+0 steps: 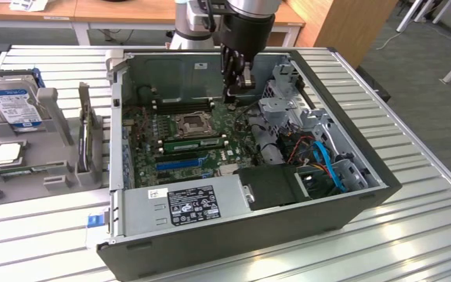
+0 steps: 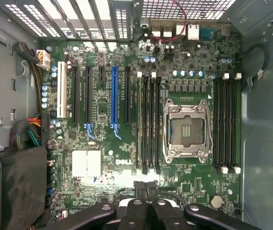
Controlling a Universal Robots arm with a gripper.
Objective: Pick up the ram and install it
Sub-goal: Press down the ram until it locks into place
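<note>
We find the end effector closed and empty, hanging near the CPU socket, while the ram, which we judge a light, stiff yet fragile stick best pinched by its thin long edges, sits edge-down just beside that socket.

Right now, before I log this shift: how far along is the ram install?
Looks done: the ram sits in a slot beside the CPU socket. In hand: nothing visible; the gripper is shut above the motherboard. Left: whether it is fully latched, I cannot tell.
</note>
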